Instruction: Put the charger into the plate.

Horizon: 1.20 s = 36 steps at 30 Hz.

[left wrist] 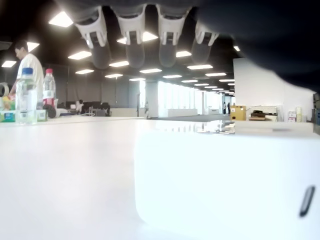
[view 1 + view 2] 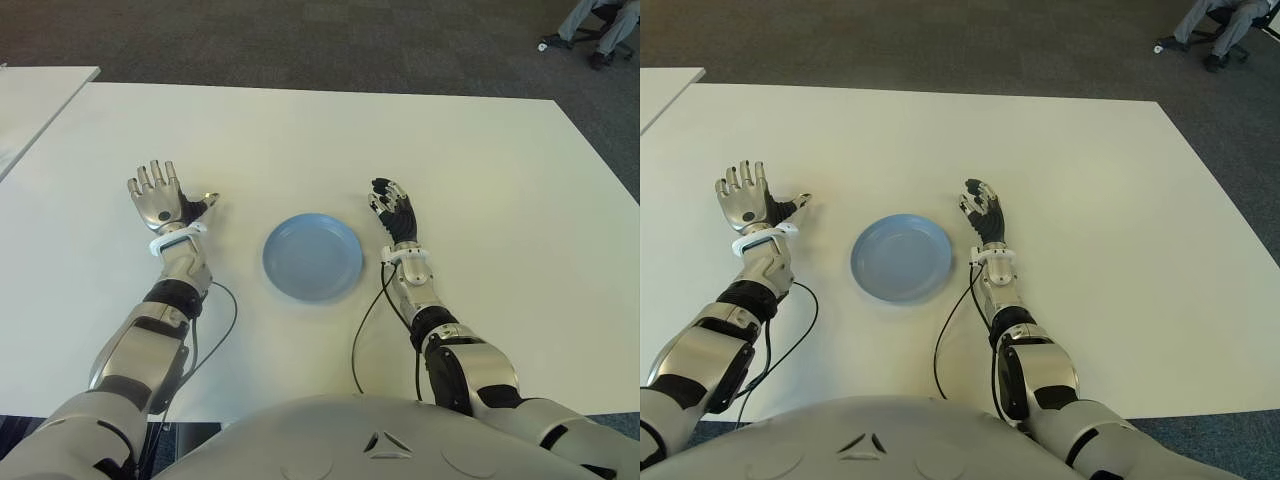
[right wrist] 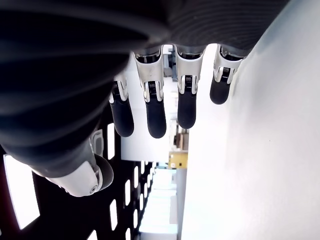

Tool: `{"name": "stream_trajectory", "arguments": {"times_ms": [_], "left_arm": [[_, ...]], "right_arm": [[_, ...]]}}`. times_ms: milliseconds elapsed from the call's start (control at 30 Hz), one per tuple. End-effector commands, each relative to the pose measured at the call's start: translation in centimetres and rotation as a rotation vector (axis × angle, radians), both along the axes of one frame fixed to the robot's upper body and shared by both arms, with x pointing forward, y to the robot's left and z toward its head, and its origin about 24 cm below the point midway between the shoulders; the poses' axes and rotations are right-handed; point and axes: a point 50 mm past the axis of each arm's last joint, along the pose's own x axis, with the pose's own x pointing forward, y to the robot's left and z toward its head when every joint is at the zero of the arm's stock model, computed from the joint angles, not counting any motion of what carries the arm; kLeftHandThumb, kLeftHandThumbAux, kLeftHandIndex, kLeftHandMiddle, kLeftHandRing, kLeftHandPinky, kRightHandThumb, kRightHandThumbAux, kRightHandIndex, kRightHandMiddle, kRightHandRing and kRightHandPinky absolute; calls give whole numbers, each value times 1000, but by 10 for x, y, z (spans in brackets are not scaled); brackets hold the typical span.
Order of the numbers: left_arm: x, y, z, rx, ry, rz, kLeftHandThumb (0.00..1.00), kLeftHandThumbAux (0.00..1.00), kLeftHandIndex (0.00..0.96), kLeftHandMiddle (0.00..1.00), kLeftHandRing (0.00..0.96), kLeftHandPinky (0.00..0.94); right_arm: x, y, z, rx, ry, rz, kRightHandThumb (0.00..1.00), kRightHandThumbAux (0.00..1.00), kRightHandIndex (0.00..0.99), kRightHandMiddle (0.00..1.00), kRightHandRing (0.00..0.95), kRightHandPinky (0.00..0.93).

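The left robot hand (image 2: 160, 195) shows to the left of the plate (image 2: 313, 256), its fingers spread wide and holding nothing; in its wrist view the fingertips (image 1: 134, 46) hang apart above the white surface (image 2: 300, 140). The right robot hand (image 2: 395, 211) shows just right of the plate, turned on edge, its dark fingers (image 3: 156, 112) loosely extended with nothing between them. The round blue plate sits between the two hands, near the robot's body, and holds nothing. No charger can be made out in either eye view or in either hand. In the left wrist view a large white rounded shape (image 1: 225, 190) fills the foreground; what it is cannot be told. Two plastic bottles (image 1: 26, 95) stand far off in that view, one with a red label, its writing unreadable. A seated person's legs (image 2: 595, 25) show at the far right corner on the carpet.
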Motion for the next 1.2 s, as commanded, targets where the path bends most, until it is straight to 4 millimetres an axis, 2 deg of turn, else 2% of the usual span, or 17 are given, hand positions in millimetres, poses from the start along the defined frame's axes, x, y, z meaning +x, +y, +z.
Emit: {"name": "stream_trajectory", "arguments": {"times_ms": [33, 600, 767, 967, 1200], "left_arm": [[-8, -5, -7, -83, 51, 52, 229, 284, 0, 0, 0, 0], [-26, -13, -3, -254, 119, 139, 205, 251, 0, 0, 0, 0], [-48, -30, 15, -287, 91, 132, 192, 250, 0, 0, 0, 2], [-57, -42, 28, -333, 75, 98, 183, 261, 0, 0, 0, 13], [-60, -44, 34, -372, 72, 75, 181, 273, 0, 0, 0, 18]], "right_arm": [[-19, -3, -26, 1, 135, -11, 0, 654, 238, 248, 183, 107], [-20, -2, -27, 7, 141, 1, 0, 642, 223, 239, 174, 109], [-19, -1, -26, 6, 133, -2, 0, 652, 233, 254, 190, 122], [-19, 1, -25, -8, 119, -7, 0, 654, 249, 268, 199, 110], [-19, 2, -25, -35, 114, -11, 0, 651, 266, 281, 202, 100]]}}
